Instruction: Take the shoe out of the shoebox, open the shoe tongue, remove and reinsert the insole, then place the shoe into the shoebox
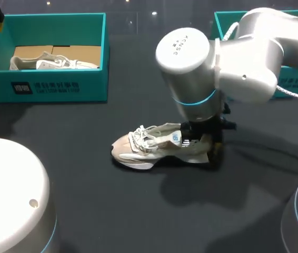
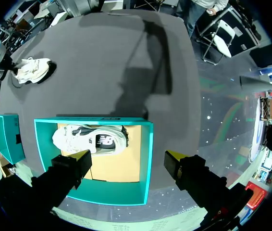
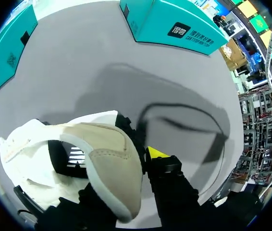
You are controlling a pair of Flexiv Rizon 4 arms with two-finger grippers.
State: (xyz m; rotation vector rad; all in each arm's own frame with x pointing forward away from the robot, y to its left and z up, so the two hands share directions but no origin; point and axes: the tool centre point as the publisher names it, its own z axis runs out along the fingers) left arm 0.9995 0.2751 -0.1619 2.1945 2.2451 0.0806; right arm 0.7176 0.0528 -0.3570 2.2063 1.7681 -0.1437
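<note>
A beige and white shoe (image 1: 154, 145) lies on its sole mid-table, toe pointing left. My right gripper (image 1: 208, 150) is shut on the shoe's heel. In the right wrist view the heel (image 3: 114, 163) sits between the fingers, with one yellow fingertip (image 3: 157, 154) outside it and the other hidden inside the shoe. The teal shoebox (image 1: 54, 84) stands at the back left with a second shoe (image 1: 54, 62) in it. My left gripper (image 2: 126, 161) hangs open above that shoebox (image 2: 148, 159), holding nothing. Below it lies the boxed shoe (image 2: 90, 139).
A second teal box (image 1: 296, 84) stands at the back right, behind my right arm, and shows ahead of the right gripper as the second teal box (image 3: 174, 24). Dark table surface lies around the shoe on the table.
</note>
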